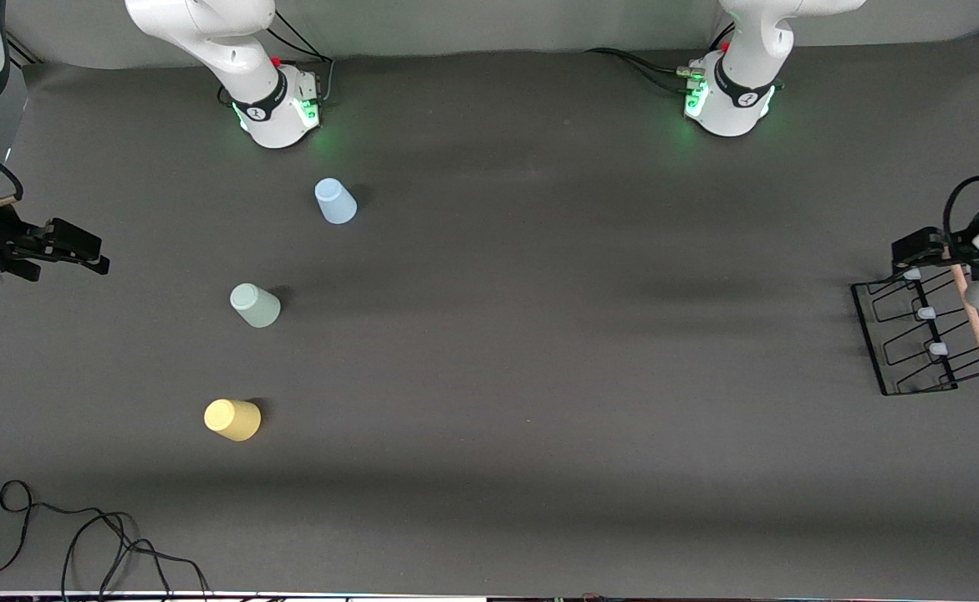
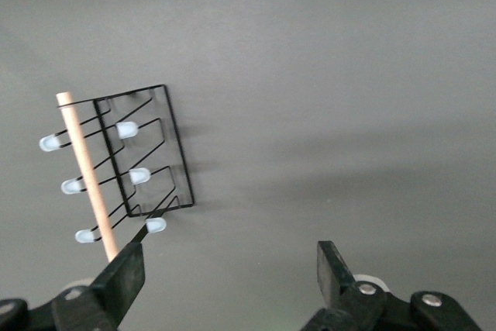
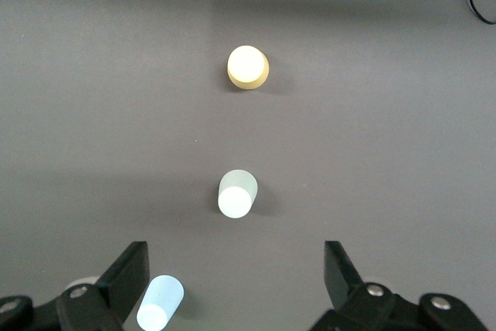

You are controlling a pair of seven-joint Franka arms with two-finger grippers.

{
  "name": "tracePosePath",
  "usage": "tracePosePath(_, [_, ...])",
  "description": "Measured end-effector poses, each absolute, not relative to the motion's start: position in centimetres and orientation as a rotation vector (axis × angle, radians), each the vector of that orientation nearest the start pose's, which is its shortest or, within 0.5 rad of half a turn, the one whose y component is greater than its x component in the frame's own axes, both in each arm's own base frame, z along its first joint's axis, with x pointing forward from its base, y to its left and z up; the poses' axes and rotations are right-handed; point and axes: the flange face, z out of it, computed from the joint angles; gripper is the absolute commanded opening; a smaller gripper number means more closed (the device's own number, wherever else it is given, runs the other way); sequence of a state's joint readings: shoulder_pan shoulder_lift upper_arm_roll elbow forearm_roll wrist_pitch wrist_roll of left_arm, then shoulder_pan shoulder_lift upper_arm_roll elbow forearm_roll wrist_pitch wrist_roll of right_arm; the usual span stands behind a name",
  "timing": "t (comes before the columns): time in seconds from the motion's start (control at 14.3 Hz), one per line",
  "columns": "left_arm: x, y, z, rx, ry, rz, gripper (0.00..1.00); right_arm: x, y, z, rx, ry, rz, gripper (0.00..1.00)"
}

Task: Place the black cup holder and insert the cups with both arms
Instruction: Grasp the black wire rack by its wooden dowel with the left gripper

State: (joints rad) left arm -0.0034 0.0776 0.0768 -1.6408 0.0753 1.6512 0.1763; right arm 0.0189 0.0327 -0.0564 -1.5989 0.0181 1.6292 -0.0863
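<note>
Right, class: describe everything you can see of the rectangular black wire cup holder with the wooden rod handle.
The rectangular black wire cup holder stands on the dark grey table at the left arm's end. Thin black wire forms its rectangular base and looped arms; a light wooden rod handle runs along the top. Six pale-tipped pegs point outward, three along each side of the rod, all without cups. The open left gripper hangs over its end nearer the robot bases, not gripping it.

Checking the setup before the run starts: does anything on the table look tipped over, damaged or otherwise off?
Nothing stands out. The blue cup, green cup and yellow cup stand upside down, apart, toward the right arm's end. The black cup holder stands upright at the left arm's end, looking intact, under the open left gripper.
</note>
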Motion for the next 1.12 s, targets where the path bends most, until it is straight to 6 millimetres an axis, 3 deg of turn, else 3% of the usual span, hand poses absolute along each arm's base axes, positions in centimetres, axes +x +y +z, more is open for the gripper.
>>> tracePosePath(0.21, [57.4,9.5,54.9,-3.055,0.201,0.141,0.98,56.9,-1.9,59.8,-3.124,-0.075,0.003,1.00])
tracePosePath(0.35, [57.2,14.1,53.9,-3.055,0.246,0.149,0.98,56.9,-1.9,59.8,-3.124,-0.075,0.003,1.00])
tracePosePath(0.49, [56.8,18.9,52.1,-3.061,0.258,0.167,0.96,56.9,-1.9,59.7,-3.124,-0.075,0.004,1.00])
tracePosePath(0.63, [56.6,22.1,49.3,-3.073,0.237,0.211,0.91,56.9,-1.9,59.7,-3.124,-0.075,0.004,1.00])
tracePosePath(0.98, [56.7,22.8,40.1,-3.077,0.251,0.218,0.84,56.9,-1.9,59.7,-3.124,-0.075,0.005,1.00])
tracePosePath(1.12, [55.9,23.3,37.3,-3.077,0.242,0.201,0.74,56.9,-1.9,59.7,-3.124,-0.075,0.005,1.00])
